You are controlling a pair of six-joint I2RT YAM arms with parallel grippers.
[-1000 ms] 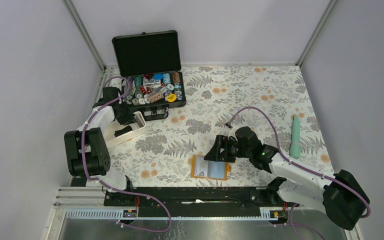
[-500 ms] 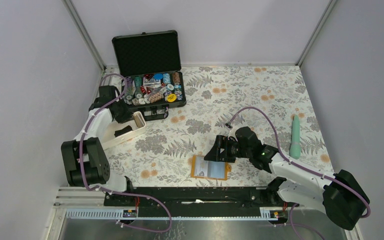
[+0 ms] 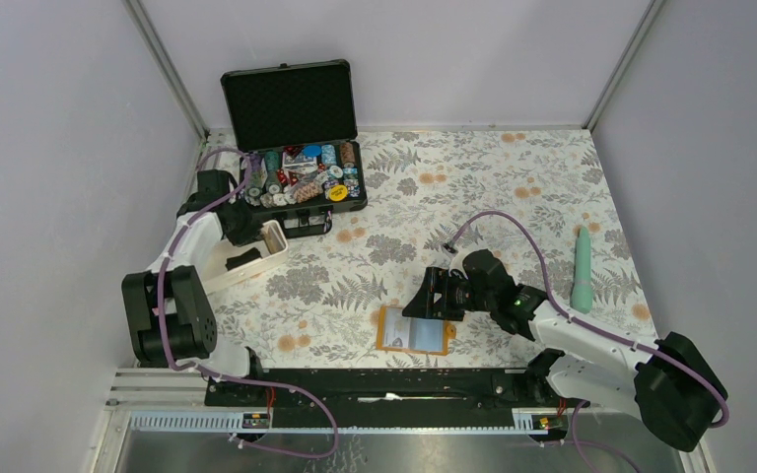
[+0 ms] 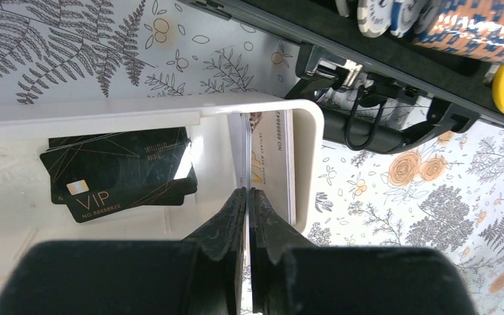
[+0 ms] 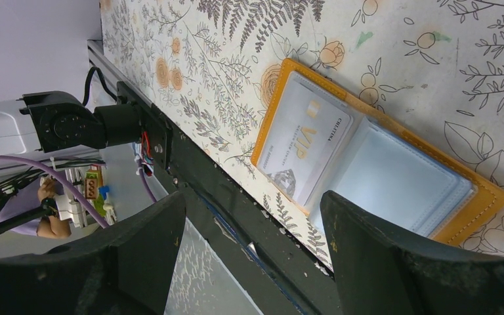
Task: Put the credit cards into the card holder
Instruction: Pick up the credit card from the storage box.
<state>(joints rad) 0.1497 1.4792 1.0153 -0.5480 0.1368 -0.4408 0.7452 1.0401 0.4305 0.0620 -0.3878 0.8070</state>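
- My left claw (image 4: 247, 191) is pinched almost completely closed on the thin edge of a pale card (image 4: 272, 164). The card stands on edge against the end wall of the white tray (image 4: 170, 105). Only my tips seem to be on it, so I judge the hold shallow.
- To lift well, I should draw the card out slowly along its own plane. That way it slides free of the tray wall instead of levering against it and twisting out of my tips.
- The edge between my fingers is too thin to read, so I cannot tell whether I hold one card or two pressed together.
- The black cards (image 4: 118, 170), at least two overlapping, lie flat on the tray floor just beside my tips, further into the tray. I am not touching them, and I should keep clear of them as I rise.
- The card holder (image 5: 400, 177) lies open and flat near the table's front edge, well apart from the tray and close to my other arm.
- My right claw (image 5: 252, 203) hangs spread wide just above the holder, gripping nothing.
- One sleeve already holds a VIP card (image 5: 305, 154). The sleeve beside it looks empty, so that is my likely target.
- The card is slick and thin, so a jerk or tilt during the carry could cost me the grip.
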